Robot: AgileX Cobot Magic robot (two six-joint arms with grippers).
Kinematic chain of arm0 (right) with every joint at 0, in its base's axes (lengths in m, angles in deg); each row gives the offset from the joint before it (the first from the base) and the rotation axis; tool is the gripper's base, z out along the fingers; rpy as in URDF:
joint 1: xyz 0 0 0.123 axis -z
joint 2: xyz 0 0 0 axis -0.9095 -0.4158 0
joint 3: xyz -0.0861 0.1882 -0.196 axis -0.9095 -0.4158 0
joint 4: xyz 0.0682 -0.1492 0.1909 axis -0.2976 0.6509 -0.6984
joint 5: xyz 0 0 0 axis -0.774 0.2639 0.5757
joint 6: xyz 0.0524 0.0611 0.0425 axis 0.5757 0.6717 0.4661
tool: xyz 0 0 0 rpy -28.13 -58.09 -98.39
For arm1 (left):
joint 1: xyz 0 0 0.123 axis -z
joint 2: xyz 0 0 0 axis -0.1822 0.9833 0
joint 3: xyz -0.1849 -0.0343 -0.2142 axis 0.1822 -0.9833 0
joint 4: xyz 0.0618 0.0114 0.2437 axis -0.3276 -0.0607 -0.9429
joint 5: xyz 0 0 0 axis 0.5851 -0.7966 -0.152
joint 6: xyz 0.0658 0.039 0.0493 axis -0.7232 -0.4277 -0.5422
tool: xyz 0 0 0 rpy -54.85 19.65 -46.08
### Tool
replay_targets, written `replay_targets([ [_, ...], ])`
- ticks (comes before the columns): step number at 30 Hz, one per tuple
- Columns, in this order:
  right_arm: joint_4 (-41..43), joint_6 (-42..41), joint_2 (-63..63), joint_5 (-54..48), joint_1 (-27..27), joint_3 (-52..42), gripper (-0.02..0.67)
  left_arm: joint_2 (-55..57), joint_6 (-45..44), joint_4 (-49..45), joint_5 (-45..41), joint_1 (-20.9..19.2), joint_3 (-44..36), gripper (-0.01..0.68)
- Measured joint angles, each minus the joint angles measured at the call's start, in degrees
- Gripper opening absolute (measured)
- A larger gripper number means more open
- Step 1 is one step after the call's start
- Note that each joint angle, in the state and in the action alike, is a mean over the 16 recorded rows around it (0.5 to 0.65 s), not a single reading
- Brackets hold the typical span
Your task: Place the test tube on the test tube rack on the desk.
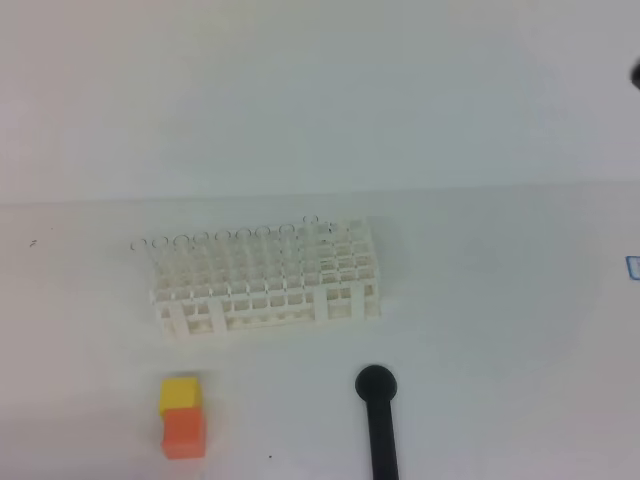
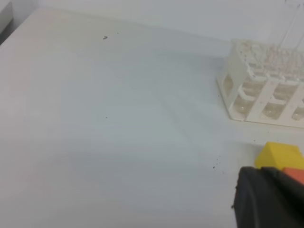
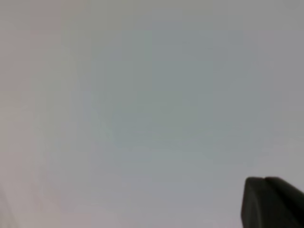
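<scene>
Seemingly racked already: thin, clear, colourless glass test tube [image 1: 311,221], shown only as a faint round rim at the upper right corner of the white plastic lattice test tube rack [image 1: 265,275], mid-frame in the high view. Not certain as the task's own, given a whole line of like rims along the rack's far edge, running left from that corner. Front rows of square holes apparently vacant, though too washed out to be sure. Rack standing flat on the pale white bench [image 1: 480,330], legs down.

Handling, as a judgement: light, stiff, smooth and slippery, brittle under a hard pinch or a knock; nearly invisible against white, so easy to clip. Best taken on the upper wall just below the rim, gently, kept upright and lowered straight through a hole; no squeezing at the lip.

Left jaws closed, gripping nothing seen; only a dark bulk at the lower right of the left wrist view, just in front of the yellow-and-orange blocks [image 2: 280,159]. Right jaws likewise closed and holding nothing visible, a dark corner at the lower right of an otherwise blank right wrist view. Elsewhere, lower centre of the high view: black round-headed rod [image 1: 378,420], apart from the rack.
</scene>
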Motion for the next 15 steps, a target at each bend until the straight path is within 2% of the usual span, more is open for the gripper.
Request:
replay_targets([
  [11,-11.13,-0.02,24.22,-4.86,22.47,-25.85,-0.001,0.0,0.0,0.07,0.05,0.0,0.0,-0.001],
  [15,-15.96,-0.02,31.57,-8.09,28.96,-32.48,-0.001,0.0,0.0,0.1,0.04,0.0,0.0,-0.001],
])
